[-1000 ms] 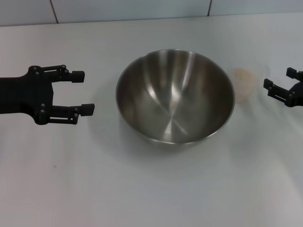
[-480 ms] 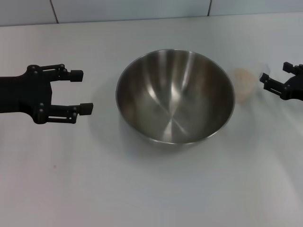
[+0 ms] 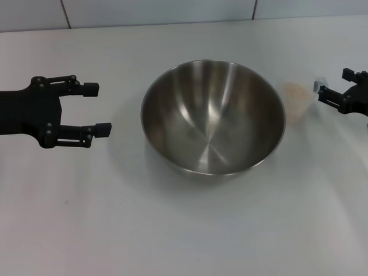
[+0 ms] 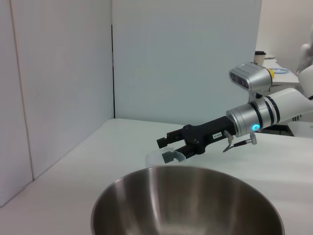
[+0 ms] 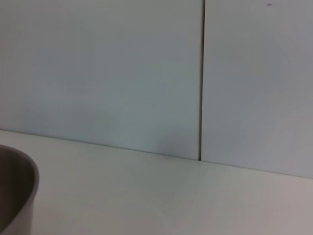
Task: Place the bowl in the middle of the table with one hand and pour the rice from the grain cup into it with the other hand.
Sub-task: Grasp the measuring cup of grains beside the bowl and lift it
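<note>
Bowl in place, rice not yet poured

Left gripper [image 3: 95,109] hangs over the left part of the surface [image 3: 184,230], well apart from the bowl. Its fingers [image 3: 102,130] are spread wide and grasp nothing. From this I judge that the first half of the task is done: this arm has no more contact with the bowl, and the bowl sits freely.

Next comes the bowl [image 3: 213,118], a big shiny steel one, which stands upright near the middle of the surface. Its inside is bare metal; I see no grains in it. In the left wrist view the bowl [image 4: 188,203] fills the lower part, and also there it looks empty.

Just beside the bowl, on its right side, stands the grain cup [image 3: 299,102], clear plastic and hard to see against the white. The rice [image 3: 294,91] is inside it as a pale beige heap. The cup is upright and rests on the surface, so nothing has been poured.

At the far right, the right gripper [image 3: 329,87] is at the cup's outer side. Its fingers [image 3: 324,96] are apart, and one tip seems to touch or almost touch the rim; I cannot tell which. In the left wrist view the right gripper [image 4: 168,149] shows its fingers spread around the edge of the grain cup [image 4: 164,157], not yet closed on it.

What is left, as I judge it: to close on the cup, lift it, bring it over the bowl and tip it.
</note>
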`<state>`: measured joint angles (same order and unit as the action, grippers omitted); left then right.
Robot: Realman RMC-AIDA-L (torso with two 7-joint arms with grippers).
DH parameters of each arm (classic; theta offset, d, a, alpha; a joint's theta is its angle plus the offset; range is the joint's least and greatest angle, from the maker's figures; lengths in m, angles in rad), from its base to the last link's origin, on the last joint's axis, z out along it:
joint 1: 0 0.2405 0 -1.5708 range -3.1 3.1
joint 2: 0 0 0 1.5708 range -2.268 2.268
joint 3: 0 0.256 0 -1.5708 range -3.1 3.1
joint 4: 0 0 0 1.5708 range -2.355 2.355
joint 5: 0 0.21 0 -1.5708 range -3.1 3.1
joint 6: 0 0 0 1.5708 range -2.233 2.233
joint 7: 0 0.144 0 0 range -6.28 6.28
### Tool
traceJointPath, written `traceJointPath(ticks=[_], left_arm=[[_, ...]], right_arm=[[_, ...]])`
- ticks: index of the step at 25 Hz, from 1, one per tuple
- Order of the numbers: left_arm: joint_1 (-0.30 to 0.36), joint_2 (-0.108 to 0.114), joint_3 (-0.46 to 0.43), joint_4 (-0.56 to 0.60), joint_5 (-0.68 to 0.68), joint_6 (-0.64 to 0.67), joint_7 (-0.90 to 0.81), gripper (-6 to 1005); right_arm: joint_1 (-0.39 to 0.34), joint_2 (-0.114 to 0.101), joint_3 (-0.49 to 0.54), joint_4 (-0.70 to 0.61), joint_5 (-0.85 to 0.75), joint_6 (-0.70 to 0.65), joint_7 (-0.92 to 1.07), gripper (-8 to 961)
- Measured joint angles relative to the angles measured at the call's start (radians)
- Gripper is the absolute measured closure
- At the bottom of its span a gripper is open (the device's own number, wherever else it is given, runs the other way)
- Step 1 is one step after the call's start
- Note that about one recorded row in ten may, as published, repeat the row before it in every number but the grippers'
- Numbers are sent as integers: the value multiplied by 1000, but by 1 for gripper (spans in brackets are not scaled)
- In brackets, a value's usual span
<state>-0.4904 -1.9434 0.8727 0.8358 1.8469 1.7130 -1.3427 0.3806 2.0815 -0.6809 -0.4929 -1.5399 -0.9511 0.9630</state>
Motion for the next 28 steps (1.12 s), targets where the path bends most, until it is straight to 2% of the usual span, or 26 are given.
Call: traceJointPath(ticks=[17,22,28], left_arm=[[-10,1,4,3,16,-26,8,157],[-16,-4,0,9,37,-28,8,157],[-18,-5,0,9,38,-30,8,157]], right_arm=[[26,1,-9,19,0,16,-34,169],[32,2,-5,25,0,15,-51,250],[35,3,-6,25,0,15,-51,440]])
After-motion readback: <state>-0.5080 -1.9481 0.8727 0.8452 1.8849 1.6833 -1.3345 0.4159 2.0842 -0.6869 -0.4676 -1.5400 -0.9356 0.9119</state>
